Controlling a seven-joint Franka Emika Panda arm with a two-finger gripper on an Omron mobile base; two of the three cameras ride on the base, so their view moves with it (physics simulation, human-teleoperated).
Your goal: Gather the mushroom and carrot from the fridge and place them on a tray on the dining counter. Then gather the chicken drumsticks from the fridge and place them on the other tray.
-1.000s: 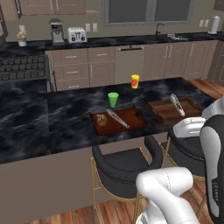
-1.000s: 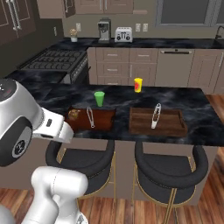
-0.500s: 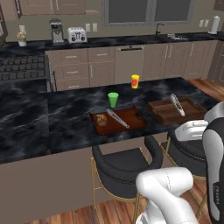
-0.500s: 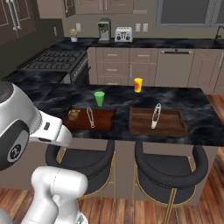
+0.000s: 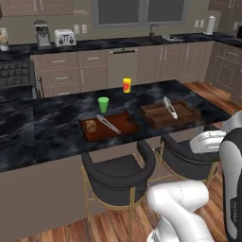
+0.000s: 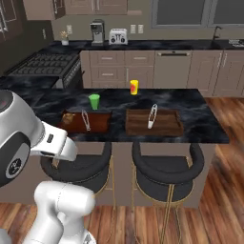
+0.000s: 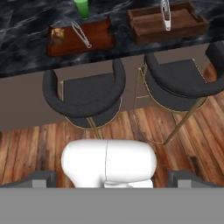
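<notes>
My end effector point(image 7: 112, 177) hangs high over the wood floor, its two tips spread wide apart and carrying nothing. Just beyond it are two black stools point(image 7: 85, 98) tucked under the near edge of the dining counter point(image 5: 47, 127), the table I am meant to load.

On that table sit two trays. The left tray point(image 5: 109, 125) is reddish-brown and holds a small brownish lump at its left end point(image 5: 91, 125) (it might be the mushroom, but it is too small for me to say) and a pair of metal tongs point(image 5: 108, 123) lying across it. The right tray point(image 5: 169, 114) is darker, with raised walls, and has only a second pair of tongs point(image 5: 169, 107) in it. Behind the left tray stands a green cup point(image 5: 103, 104), and farther back a yellow cup point(image 5: 126, 85).

I see no orange carrot and no drumsticks on either tray, so I judge most of the task remains: the carrot, then the drumsticks for the other tray.
</notes>
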